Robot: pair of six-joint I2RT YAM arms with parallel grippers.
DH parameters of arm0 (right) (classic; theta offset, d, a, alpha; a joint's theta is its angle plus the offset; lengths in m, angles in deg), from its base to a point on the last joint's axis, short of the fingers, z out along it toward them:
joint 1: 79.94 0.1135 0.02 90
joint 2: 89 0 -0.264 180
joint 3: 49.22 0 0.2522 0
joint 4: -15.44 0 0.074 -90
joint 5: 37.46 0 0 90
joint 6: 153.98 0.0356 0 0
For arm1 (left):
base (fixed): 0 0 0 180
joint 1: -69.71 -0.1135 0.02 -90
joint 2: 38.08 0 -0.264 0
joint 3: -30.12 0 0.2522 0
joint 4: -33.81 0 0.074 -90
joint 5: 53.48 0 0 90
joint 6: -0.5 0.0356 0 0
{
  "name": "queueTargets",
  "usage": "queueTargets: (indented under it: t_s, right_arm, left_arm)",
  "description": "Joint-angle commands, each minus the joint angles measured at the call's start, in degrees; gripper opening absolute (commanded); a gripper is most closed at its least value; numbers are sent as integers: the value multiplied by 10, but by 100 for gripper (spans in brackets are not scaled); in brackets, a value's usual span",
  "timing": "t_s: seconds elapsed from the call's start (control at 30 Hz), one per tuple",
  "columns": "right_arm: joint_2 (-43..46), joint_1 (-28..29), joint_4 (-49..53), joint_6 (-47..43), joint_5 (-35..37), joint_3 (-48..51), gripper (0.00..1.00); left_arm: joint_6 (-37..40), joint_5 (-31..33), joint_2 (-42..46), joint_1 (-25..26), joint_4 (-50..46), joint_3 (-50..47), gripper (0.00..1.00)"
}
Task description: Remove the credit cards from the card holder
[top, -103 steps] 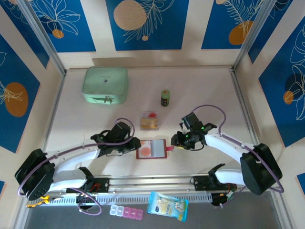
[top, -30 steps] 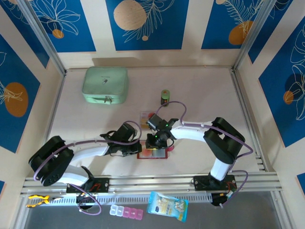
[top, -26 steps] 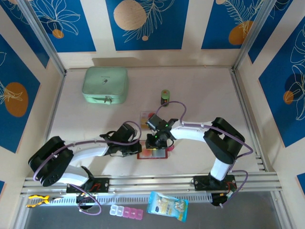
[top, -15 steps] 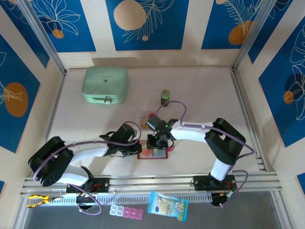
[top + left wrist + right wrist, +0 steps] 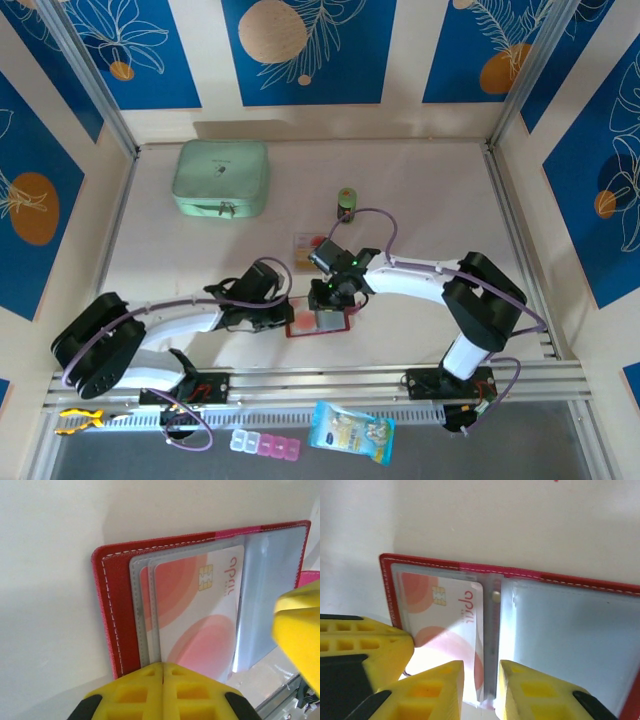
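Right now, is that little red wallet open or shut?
Open: the card holder lies spread flat, clear sleeves exposed, with a card inside one.

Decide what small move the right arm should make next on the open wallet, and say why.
Probably close the right gripper on the nearest edge of the card and draw it out. Its jaws stand slightly apart astride that edge, the card lies in a clear sleeve, and the shut left gripper sits at the cover of the card holder, seemingly pinning it.
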Motion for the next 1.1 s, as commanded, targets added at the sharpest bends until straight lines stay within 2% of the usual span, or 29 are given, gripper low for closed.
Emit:
queueTargets:
  t_s: [0.0, 0.17, 0.5, 0.83, 1.07]
  right_arm:
    - [16, 3, -2, 12, -18, 12, 26]
    - [12, 3, -9, 17, -25, 15, 26]
    - [-2, 1, -15, 19, -36, 8, 26]
    - [-16, 2, -18, 17, -45, 5, 27]
    - [-18, 2, -20, 18, -47, 6, 26]
  left_arm:
    - [16, 28, 17, 1, -66, 24, 6]
    - [45, 44, -6, -4, -89, 59, 6]
    - [54, 26, -56, -8, -66, 78, 6]
    - [48, 33, -40, -7, -66, 63, 5]
    - [47, 33, -26, -7, -63, 61, 9]
